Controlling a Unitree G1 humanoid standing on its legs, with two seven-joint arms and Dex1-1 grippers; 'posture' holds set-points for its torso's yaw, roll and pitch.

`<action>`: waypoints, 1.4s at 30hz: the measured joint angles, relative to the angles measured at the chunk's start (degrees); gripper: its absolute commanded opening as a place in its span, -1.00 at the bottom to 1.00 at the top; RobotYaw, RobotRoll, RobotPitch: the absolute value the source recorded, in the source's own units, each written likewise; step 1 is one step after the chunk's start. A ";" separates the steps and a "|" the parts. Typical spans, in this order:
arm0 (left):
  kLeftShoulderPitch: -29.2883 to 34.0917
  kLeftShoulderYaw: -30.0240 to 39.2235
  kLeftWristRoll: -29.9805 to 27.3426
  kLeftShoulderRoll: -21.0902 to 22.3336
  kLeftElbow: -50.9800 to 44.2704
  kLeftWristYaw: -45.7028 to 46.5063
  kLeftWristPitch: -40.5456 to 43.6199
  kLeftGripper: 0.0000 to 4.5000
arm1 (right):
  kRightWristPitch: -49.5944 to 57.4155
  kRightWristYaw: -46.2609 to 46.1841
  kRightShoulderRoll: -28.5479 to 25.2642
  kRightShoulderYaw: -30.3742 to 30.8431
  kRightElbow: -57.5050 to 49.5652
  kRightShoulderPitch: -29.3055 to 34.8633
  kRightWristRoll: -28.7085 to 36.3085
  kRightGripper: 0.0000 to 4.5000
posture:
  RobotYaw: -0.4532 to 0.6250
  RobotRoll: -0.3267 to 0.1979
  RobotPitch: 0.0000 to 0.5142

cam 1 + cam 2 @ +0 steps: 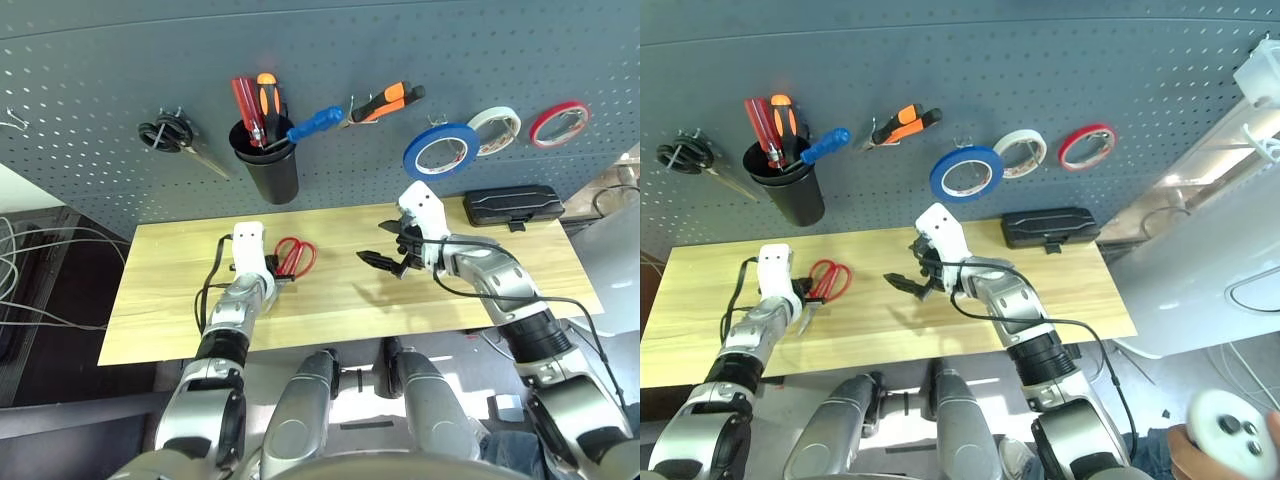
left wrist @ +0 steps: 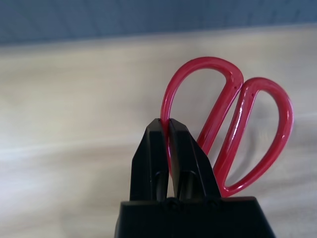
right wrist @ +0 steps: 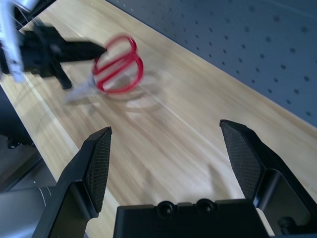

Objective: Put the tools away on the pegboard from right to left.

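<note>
Item: red-handled scissors [image 2: 233, 124], over the wooden table [image 1: 340, 300], one handle loop pinched in my left gripper [image 2: 169, 130], fingers clamped tight. Item: my right gripper [image 3: 171, 144], spread wide, empty, well apart to their right.

My black-handled scissors [image 1: 170, 135] are hanging far left on the wall. My white tape roll [image 1: 496, 129] and red tape roll [image 1: 559, 123] are hanging side by side at the right. A black case [image 1: 513, 205] is lying on the wooden table [image 1: 330, 300].
</note>
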 measured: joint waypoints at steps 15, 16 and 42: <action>20.52 7.91 -2.36 0.88 -16.04 -2.07 -26.19 -0.98 | -3.12 3.12 5.68 -0.13 -4.54 -5.78 3.34 1.00 | -0.03 0.25 -0.02; 20.50 7.89 -1.71 1.12 -16.58 -2.09 -28.35 -0.98 | -3.39 3.28 6.51 -0.13 -4.78 -6.17 3.90 1.00 | -0.03 0.25 -0.02; 6.38 12.66 1.52 6.58 -23.09 4.47 -33.92 -0.98 | -9.02 3.71 11.44 -1.70 -8.92 -11.69 9.71 1.00 | -0.03 0.25 -0.03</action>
